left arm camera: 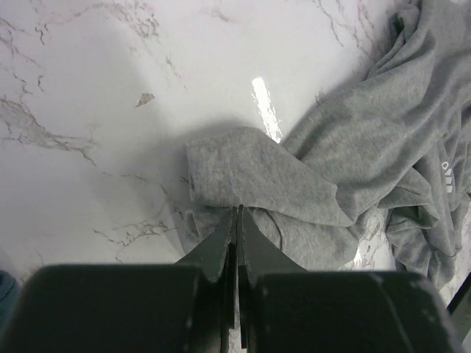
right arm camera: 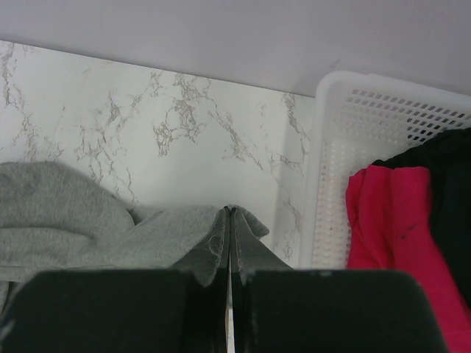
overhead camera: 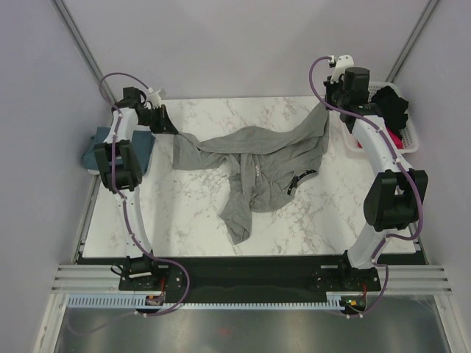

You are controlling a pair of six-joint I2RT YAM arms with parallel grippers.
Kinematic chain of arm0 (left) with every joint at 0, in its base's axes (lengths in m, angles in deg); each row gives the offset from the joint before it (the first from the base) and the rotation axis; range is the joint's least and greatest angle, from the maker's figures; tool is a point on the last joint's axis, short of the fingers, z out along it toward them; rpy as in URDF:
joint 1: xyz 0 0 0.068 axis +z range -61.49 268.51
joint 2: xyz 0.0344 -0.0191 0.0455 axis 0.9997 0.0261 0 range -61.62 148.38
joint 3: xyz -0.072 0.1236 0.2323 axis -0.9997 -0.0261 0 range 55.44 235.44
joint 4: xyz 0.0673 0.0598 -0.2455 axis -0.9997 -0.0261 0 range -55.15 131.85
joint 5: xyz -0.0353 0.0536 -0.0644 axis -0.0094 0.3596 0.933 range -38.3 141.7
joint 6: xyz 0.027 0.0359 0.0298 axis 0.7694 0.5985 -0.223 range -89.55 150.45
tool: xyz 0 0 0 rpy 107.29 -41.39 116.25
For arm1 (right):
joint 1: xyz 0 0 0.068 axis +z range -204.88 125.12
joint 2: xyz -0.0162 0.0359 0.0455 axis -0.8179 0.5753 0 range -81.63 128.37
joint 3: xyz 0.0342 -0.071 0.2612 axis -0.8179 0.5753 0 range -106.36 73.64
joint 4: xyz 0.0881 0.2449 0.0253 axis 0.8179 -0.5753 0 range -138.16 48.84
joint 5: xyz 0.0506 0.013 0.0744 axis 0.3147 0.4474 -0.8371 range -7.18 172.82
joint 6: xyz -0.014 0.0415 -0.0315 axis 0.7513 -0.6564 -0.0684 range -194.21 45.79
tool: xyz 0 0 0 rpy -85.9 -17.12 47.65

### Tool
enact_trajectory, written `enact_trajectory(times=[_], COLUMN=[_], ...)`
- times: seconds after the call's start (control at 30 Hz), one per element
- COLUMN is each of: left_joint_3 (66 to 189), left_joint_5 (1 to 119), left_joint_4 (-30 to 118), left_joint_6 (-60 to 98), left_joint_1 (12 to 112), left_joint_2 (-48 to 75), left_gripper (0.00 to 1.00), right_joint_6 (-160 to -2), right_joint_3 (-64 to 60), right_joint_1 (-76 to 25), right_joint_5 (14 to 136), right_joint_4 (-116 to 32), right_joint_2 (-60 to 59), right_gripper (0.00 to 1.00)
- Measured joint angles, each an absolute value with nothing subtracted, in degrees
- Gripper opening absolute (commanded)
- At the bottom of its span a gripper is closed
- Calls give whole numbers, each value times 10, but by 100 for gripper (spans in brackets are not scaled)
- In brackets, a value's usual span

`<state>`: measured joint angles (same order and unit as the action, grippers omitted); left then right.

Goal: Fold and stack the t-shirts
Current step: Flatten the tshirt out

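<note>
A folded teal-blue t-shirt (overhead camera: 94,151) lies at the left edge of the surface (overhead camera: 184,213). The left hand (overhead camera: 173,132) is clamped on one end of the heather grey t-shirt (overhead camera: 265,158), which sprawls rumpled across the middle. The right hand (overhead camera: 326,103) is pinched shut on its right corner, beside a white basket (right arm camera: 324,184) holding a magenta-pink t-shirt (right arm camera: 383,220) and a black t-shirt (right arm camera: 449,191).

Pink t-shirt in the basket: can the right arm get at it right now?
Probably in reach, but not free: the right pincer is shut on the grey t-shirt, beside the basket. The pink t-shirt shows uncovered; release first.
</note>
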<state>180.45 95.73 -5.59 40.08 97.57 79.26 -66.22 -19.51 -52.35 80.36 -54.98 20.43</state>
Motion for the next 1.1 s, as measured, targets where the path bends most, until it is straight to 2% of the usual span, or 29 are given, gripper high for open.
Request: enact_trajectory(times=[0.2,0.33,0.37,0.57,1.1], left_joint_3=[1807,1812,1812,1812,1842], left_joint_5=[952,939,933,910,897], left_joint_4=[-56,-56,-56,-58,-54], left_joint_6=[404,417,420,419,420], left_joint_1=[976,975,975,975,975], left_joint_2=[759,749,748,747,827], left_gripper=[2,47,49,52,49], right_joint_6=[-662,-663,-662,-663,-662], right_joint_3=[-195,-195,-195,-195,-195], right_joint_1=[-524,-524,-524,-524,-524], right_joint_5=[803,803,803,803,804], right_joint_4=[-550,-550,-550,-550,-550], right_joint_2=[204,204,204,204,204], right_gripper=[0,0,0,0,0])
